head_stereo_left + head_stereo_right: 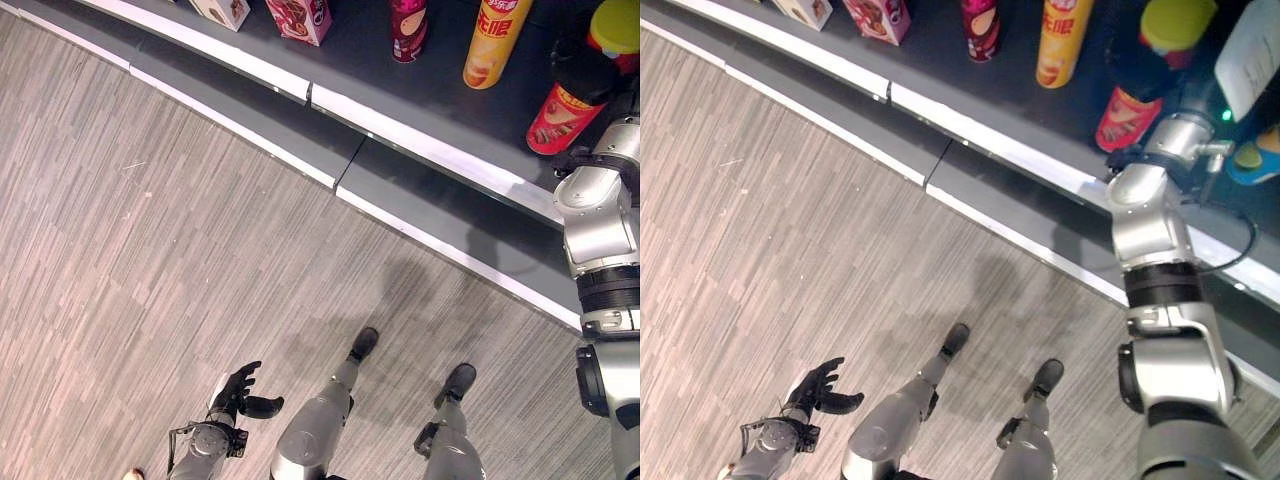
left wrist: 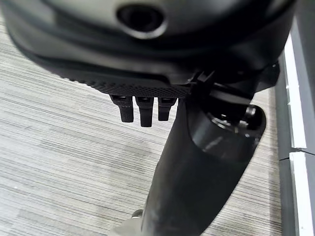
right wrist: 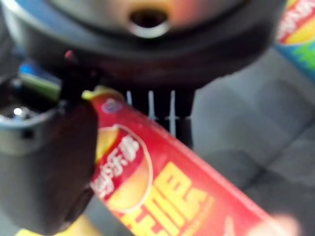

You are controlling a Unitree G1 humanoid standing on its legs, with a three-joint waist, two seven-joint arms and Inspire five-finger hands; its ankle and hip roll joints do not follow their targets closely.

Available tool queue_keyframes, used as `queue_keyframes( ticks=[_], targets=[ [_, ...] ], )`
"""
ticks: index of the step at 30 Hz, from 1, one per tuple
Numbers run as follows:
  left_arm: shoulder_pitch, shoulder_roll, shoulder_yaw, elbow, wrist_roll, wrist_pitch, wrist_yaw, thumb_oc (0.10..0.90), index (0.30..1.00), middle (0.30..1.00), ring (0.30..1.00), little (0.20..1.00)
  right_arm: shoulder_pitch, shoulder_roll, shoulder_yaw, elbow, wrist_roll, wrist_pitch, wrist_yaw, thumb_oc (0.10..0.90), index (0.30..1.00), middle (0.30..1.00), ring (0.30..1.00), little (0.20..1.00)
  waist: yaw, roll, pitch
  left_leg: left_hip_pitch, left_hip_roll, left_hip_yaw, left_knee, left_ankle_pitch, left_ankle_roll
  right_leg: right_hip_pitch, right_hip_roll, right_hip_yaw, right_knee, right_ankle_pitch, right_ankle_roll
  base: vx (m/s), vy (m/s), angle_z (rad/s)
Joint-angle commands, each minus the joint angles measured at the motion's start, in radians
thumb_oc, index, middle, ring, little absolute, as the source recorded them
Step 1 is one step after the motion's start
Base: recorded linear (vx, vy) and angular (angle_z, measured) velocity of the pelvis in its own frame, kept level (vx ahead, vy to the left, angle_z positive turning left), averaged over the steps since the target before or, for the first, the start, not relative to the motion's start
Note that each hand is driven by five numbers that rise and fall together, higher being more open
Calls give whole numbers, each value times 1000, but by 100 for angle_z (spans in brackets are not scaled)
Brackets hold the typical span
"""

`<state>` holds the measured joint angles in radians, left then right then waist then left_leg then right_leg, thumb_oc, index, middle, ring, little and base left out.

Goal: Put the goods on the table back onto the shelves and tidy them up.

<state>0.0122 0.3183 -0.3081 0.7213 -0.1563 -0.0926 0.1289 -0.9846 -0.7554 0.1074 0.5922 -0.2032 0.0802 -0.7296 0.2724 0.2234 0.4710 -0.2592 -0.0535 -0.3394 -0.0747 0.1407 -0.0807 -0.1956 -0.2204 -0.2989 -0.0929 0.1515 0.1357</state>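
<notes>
the right robot hand (image 3: 54,162) grips the red can (image 3: 167,191) at the shelf (image 1: 420,130); left robot hand (image 1: 240,390) hangs open.

On the shelf (image 1: 420,75) ahead of you, a row runs left to right: two boxes (image 1: 298,18), a short can (image 1: 408,28), a tall can (image 1: 495,42), then the can (image 1: 1132,105) by your right hand (image 3: 49,162). Your left hand (image 1: 240,392) hangs low over the floor (image 1: 150,250), well apart.

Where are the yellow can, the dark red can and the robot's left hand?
yellow can (image 1: 495,40), left eye view, middle of its body.
dark red can (image 1: 408,28), left eye view, its side.
left hand (image 1: 236,388), left eye view, its palm.
</notes>
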Motion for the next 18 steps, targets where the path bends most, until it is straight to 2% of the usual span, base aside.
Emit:
queue_keyframes(
  ticks=[1, 10, 18],
  targets=[
    [21, 65, -62, 9, -12, -28, 42, 800, 900, 900, 900, 900, -127, -154, 35, -101, -13, -69, -107, 400, 300, 300, 300, 300, 17, -14, -89, -41, 34, 43, -6, -41, -8, 11, -85, -1, 86, -87, 79, 0, 0, 0],
    [16, 63, -74, -3, -12, -30, 46, 800, 900, 900, 900, 900, -151, -186, 52, -71, -7, -58, -125, 400, 300, 300, 300, 300, 23, -2, -91, -54, 24, 38, -6, -41, -8, 8, -92, -3, 80, -88, 85, 0, 0, 0],
    [12, 69, -81, -13, -8, -32, 52, 800, 900, 900, 900, 900, -170, -197, 74, -54, 3, -55, -131, 400, 300, 300, 300, 300, 26, -2, -98, -55, 20, 33, -8, -43, -8, 13, -94, -8, 72, -87, 88, 13, 0, 1]
  ],
)
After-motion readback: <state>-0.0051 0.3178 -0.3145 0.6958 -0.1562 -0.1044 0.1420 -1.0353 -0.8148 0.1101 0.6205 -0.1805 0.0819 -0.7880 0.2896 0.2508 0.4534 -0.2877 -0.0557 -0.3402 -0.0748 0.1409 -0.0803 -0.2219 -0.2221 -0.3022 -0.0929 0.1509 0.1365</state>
